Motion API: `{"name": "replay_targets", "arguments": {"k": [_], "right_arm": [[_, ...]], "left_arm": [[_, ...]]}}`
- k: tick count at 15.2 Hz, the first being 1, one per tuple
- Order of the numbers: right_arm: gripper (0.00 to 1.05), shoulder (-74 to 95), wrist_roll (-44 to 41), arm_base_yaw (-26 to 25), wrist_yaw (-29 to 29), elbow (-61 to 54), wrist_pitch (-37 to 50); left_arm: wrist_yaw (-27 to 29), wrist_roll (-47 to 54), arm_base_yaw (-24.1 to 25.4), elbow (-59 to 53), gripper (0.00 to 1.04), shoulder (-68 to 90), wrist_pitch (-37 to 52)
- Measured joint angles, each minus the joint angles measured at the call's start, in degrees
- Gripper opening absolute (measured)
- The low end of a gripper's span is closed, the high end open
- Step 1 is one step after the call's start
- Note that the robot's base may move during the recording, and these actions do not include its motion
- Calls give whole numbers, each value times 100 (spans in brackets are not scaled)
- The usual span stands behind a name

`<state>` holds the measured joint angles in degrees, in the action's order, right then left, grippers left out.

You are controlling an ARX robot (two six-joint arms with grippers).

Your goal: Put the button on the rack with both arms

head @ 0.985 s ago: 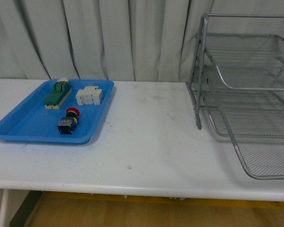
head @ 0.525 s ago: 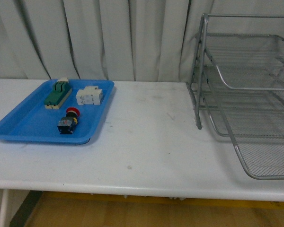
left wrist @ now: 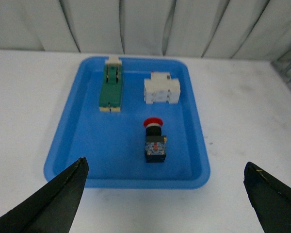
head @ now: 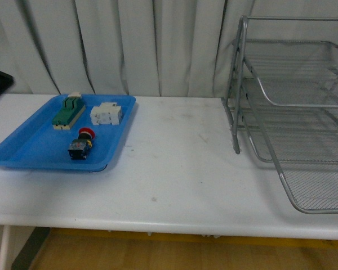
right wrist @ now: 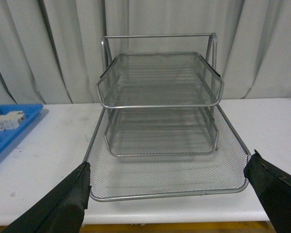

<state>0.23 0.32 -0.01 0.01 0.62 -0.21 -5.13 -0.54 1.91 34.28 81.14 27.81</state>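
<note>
White table (head: 174, 169) carries all items. Wire-mesh rack (head: 304, 105) stands at the right, its right side cut off in the front view. Blue tray (head: 28, 152) at left holds a green-and-cream block (head: 68, 111), white blocks (head: 106, 114) and, nearest, the button (head: 81, 144), lying red cap far. Left gripper (left wrist: 165, 165) and right gripper (right wrist: 168, 162) are spread wide and empty, with only the fingertips visible.
</note>
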Motion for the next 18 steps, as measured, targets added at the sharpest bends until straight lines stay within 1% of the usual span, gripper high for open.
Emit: {"name": "replay_targets", "arguments": {"k": [1,4,6,9,10,13,14,18], "right_arm": [[98,0,0,0,0,0,0],[98,0,0,0,0,0,0],[98,0,2,0,0,0,0],[98,0,0,0,0,0,0],[98,0,0,0,0,0,0],[98,0,0,0,0,0,0],[98,0,0,0,0,0,0],[98,0,2,0,0,0,0]], "left_arm": [[63,494,-144,1718,98,2295,-737],[63,776,-94,3388,98,3762,-1635],[74,955,-33,4133,98,4304,-1952],[33,1108,66,4704,98,4793,-2376],[-109,1086,105,4854,98,4935,-2564],[-278,881,131,5003,98,5189,-2736],[-435,734,136,5040,98,5235,-2782],[-542,577,87,5086,98,5366,-2791]]}}
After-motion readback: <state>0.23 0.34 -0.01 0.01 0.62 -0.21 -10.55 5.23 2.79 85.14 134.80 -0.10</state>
